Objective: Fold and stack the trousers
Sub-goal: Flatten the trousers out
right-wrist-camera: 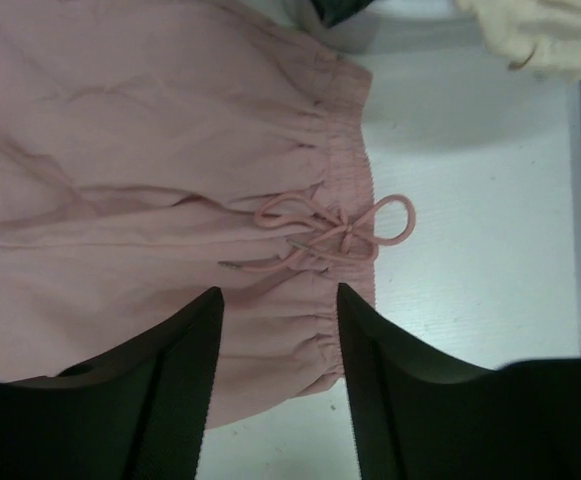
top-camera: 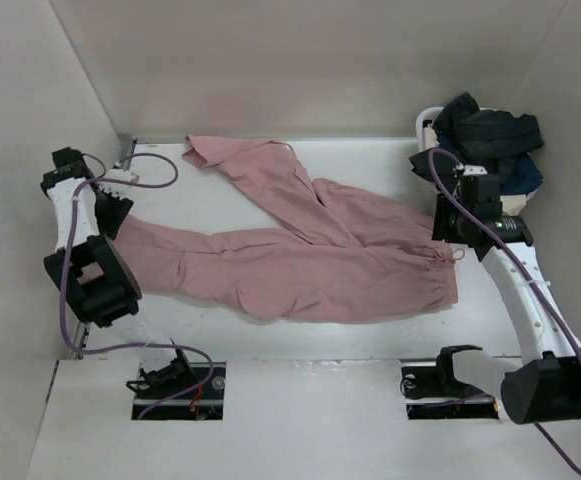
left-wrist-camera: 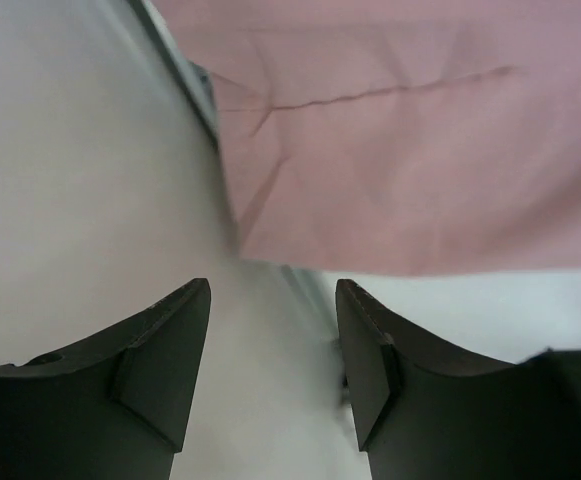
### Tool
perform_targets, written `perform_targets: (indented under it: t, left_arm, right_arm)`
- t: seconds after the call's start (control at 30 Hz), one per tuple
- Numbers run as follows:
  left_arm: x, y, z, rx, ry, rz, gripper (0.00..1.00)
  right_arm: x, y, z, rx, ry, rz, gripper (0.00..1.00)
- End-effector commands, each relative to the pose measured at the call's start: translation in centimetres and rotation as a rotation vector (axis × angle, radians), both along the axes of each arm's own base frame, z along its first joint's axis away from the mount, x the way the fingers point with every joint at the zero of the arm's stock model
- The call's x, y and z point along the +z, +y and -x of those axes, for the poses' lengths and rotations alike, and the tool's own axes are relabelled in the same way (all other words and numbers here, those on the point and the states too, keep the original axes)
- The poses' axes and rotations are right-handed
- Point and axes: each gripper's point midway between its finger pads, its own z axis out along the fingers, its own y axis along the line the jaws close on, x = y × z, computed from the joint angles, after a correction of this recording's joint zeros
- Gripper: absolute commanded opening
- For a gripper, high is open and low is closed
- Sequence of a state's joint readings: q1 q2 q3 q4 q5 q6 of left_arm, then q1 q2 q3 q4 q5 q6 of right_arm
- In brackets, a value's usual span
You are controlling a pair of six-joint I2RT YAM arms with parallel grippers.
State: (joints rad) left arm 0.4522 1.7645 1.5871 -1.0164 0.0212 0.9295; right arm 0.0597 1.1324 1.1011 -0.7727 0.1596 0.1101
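The dusty-pink trousers [top-camera: 310, 255] lie spread on the white table, legs running left and the gathered waist at the right. My left gripper [top-camera: 117, 222] is open and empty at the cuff end of the near leg. In the left wrist view the cuff [left-wrist-camera: 400, 150] lies just ahead of the open gripper [left-wrist-camera: 273, 300]. My right gripper [top-camera: 442, 235] is open above the waist. In the right wrist view its fingers [right-wrist-camera: 185, 360] straddle the waistband [right-wrist-camera: 345, 150], below the tied drawstring bow [right-wrist-camera: 335, 232], holding nothing.
A pile of black and navy garments [top-camera: 490, 135] sits at the back right with a cream cloth [right-wrist-camera: 540, 30] beside it. Beige walls [top-camera: 30, 120] close in the left, back and right. Two cutouts [top-camera: 175, 390] with the arm bases lie at the near edge.
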Motion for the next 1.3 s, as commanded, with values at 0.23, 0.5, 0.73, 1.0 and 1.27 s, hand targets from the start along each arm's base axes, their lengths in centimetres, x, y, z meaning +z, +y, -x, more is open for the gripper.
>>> perform_targets:
  t: [0.23, 0.5, 0.73, 1.0, 1.27]
  left_arm:
    - [-9.0, -0.2, -4.4, 0.382, -0.098, 0.335, 0.54]
    - [-13.4, -1.4, -1.5, 0.391, 0.018, 0.350, 0.22]
    - [-10.1, 3.2, 5.4, 0.431, 0.085, 0.127, 0.00]
    - [-4.8, 3.2, 7.1, 0.533, -0.024, 0.146, 0.04]
    - [-3.4, 3.1, 3.1, 0.506, -0.108, 0.201, 0.24]
  right_arm:
    - [-5.1, 1.7, 5.7, -0.077, 0.248, -0.102, 0.79]
    - [-7.2, 6.1, 10.8, -0.226, 0.301, -0.421, 0.77]
    - [-9.4, 7.9, 11.9, -0.462, 0.219, -0.561, 0.75]
    - [-12.7, 3.9, 10.7, -0.717, 0.155, -0.461, 0.79]
    - [-16.3, 1.0, 9.7, -0.818, 0.147, -0.418, 0.71]
